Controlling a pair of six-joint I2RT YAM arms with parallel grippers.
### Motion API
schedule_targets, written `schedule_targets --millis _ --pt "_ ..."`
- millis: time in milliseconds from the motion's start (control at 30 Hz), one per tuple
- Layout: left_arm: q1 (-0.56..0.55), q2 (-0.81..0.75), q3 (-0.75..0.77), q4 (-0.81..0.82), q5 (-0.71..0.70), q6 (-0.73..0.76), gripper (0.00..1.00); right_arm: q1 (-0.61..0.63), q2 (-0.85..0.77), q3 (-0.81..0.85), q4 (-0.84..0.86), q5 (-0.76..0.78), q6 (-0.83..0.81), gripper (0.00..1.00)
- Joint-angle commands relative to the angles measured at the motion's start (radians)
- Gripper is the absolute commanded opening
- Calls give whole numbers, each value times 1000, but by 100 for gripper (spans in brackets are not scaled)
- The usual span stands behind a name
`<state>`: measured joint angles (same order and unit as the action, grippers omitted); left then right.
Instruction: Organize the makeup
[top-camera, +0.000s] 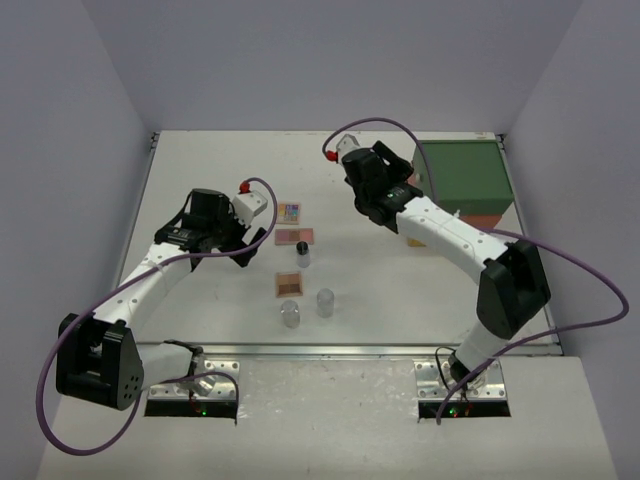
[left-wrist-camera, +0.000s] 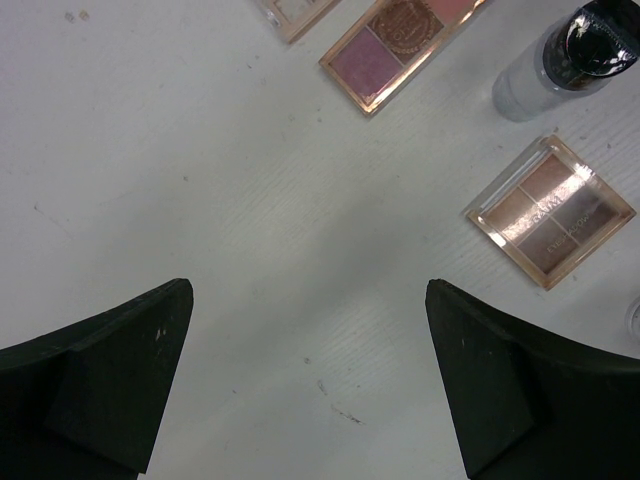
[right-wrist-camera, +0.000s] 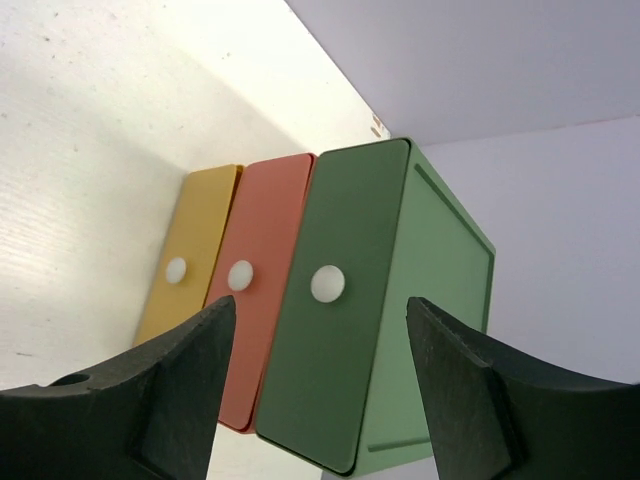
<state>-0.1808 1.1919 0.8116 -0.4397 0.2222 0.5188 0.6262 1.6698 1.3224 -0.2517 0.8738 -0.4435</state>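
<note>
left pincer wide open, nothing in it, hanging over bare bench just left of the makeup. right pincer partly open, empty, facing the drawer fronts of the box at far right. white knob of the green drawer lines up between its fingers.

makeup mid-bench, well apart from the box:
- multicolour palette farthest
- pink palette just nearer
- black-capped bottle at its near corner
- brown palette nearer still
- left jar and right jar nearest, side by side
</note>
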Motion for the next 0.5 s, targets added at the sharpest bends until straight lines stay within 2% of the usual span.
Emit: schedule_targets --millis 0,200,467 --pt "17 -19 13 28 17 11 100 -6 67 -19 54 19 -14 68" --pt "23 -15 -2 42 18 15 100 -3 181 -5 50 1 -43 58" --pt "27 -14 -15 47 20 24 100 -25 277 28 65 96 -80 58"
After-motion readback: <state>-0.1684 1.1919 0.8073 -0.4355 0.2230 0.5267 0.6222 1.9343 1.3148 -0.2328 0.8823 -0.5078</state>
